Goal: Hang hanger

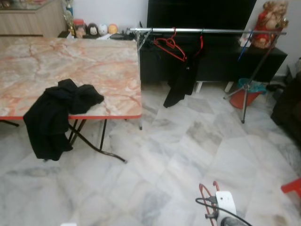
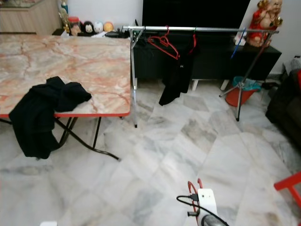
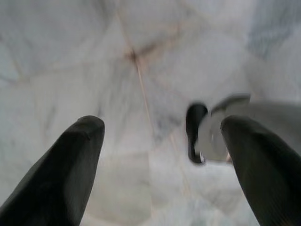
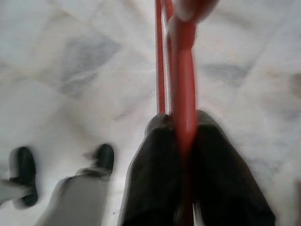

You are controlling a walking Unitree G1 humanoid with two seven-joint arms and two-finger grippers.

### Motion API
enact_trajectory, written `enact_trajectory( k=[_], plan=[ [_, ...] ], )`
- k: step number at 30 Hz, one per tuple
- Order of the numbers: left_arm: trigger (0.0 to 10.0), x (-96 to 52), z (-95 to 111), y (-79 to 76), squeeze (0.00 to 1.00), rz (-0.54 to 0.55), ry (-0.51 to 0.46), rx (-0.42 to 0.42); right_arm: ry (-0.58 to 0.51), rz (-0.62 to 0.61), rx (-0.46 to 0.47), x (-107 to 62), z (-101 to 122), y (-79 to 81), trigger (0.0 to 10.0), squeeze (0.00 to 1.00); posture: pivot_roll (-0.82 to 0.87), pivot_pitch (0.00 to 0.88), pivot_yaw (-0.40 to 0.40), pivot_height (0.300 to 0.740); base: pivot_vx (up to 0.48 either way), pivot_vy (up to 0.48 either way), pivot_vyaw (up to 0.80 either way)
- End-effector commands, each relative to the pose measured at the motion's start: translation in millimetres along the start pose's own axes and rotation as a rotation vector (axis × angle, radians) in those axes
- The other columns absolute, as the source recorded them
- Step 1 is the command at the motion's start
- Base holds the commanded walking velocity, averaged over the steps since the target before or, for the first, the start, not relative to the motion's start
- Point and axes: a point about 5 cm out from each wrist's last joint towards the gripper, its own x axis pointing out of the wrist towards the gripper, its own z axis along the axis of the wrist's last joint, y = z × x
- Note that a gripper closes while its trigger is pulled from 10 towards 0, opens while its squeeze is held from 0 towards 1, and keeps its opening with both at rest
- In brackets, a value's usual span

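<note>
Right gripper point(image 4: 181, 141): pressed together on a red hanger point(image 4: 182, 70), low over the marble floor point(image 1: 188, 155). Left gripper point(image 3: 162, 136): spread wide, nothing between the fingers. Ahead: a clothes rail point(image 1: 211, 31) bearing another red hanger point(image 1: 169, 46) and a black garment point(image 1: 181, 80). Over the near edge of the table point(image 1: 94, 66): black clothing point(image 1: 56, 113).

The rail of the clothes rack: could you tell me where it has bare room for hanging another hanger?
The rail is bare from the black garment to the blue hanger near its far end. It is crowded at the table end, by the empty red hanger. The right gripper holds a red hanger.
</note>
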Motion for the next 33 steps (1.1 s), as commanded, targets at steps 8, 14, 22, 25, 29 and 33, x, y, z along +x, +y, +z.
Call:
enact_trajectory(
  k=[8,14,22,25,29,33],
  plan=[
    [10.0,1.1,1.0,-7.9,0.0,-0.049,0.011,-0.011,-0.046,-0.04,0.009,-0.5,6.4,-7.9,10.0,0.0,0.06,0.004,-0.06,0.74,0.0,-0.075,0.0],
    [10.0,1.9,8.6,-7.7,0.0,-0.053,-0.037,-0.048,-0.138,-0.08,0.086,-1.5,14.3,-10.5,10.0,0.0,0.06,0.0,-0.067,0.74,0.0,0.0,0.0],
    [10.0,2.3,11.6,-4.6,0.0,-0.042,-0.049,-0.039,-0.257,-0.138,0.143,-4.2,23.8,-15.0,10.0,0.0,0.06,0.0,-0.069,0.74,0.0,0.0,0.0],
    [10.0,2.2,11.4,-5.1,0.0,-0.041,-0.051,-0.038,-0.684,-0.2,0.045,-24.9,117.7,-13.2,10.0,0.0,0.05,0.0,-0.068,0.74,0.0,0.0,0.0],
    [10.0,2.0,10.8,-5.5,0.0,-0.039,-0.051,-0.032,-0.826,-0.213,0.001,-37.4,140.6,-14.8,10.0,0.0,0.05,0.0,-0.07,0.74,0.0,0.0,0.0],
    [10.0,1.8,9.8,-6.4,0.0,-0.04,-0.051,-0.036,-0.975,-0.206,-0.003,-53.3,158.3,-12.6,10.0,0.0,0.04,0.0,-0.076,0.74,0.0,0.0,0.0]
  ],
)
